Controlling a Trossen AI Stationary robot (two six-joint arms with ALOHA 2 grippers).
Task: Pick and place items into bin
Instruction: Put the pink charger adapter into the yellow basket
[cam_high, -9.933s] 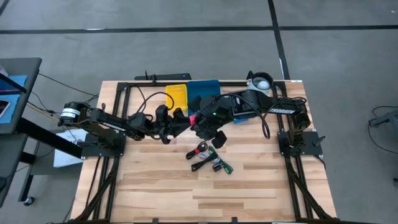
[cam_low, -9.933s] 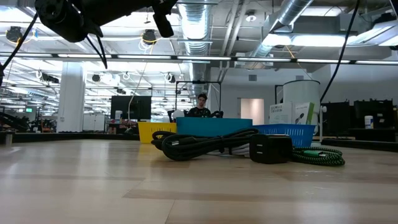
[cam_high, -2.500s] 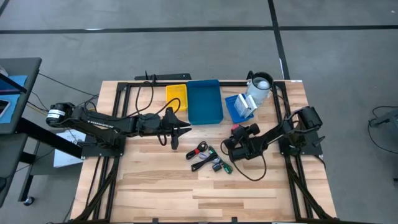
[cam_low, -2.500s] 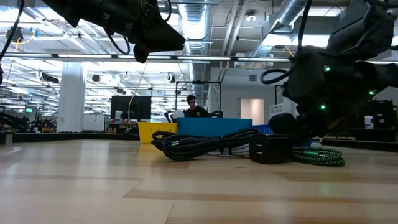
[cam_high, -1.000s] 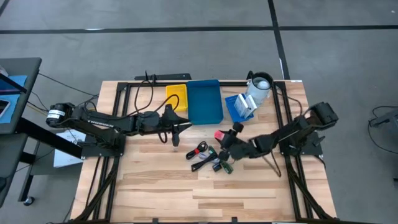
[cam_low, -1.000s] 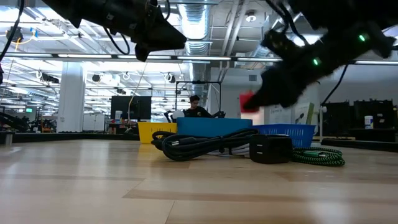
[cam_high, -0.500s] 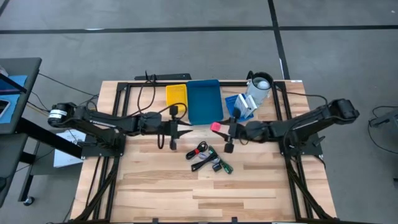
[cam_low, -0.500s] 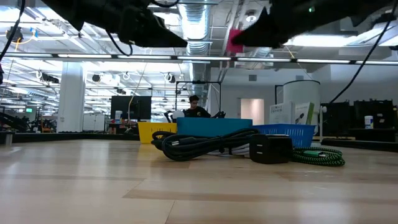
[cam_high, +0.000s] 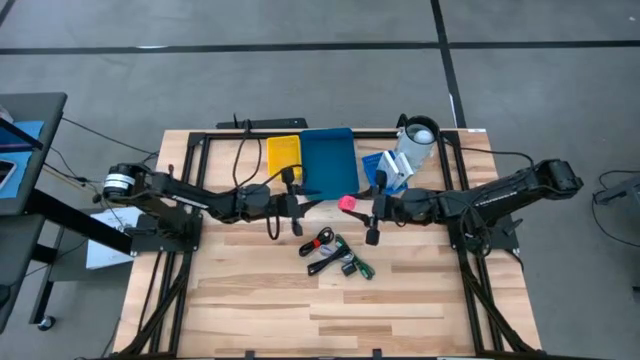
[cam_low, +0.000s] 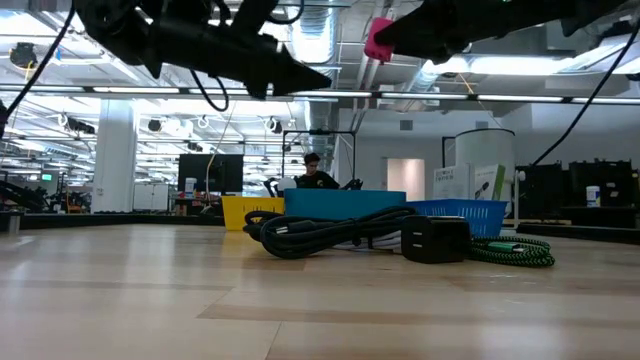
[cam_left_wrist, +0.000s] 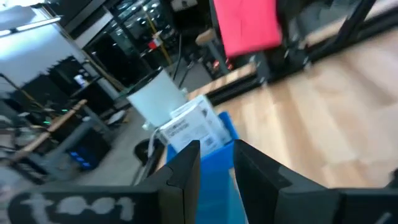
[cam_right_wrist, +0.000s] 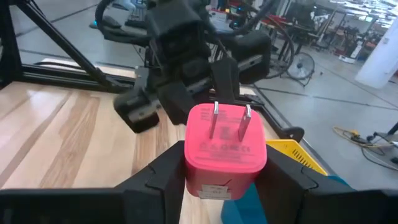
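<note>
Now, right hand (cam_high: 352, 204) grips pink plug (cam_right_wrist: 225, 149).

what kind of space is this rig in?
Looks like a big open lab or workshop, not a home. Exposed ducts and strip lights run overhead, rows of workstations with monitors fill the back, and a person sits at one. The table is a butcher-block bench on a concrete floor.
</note>
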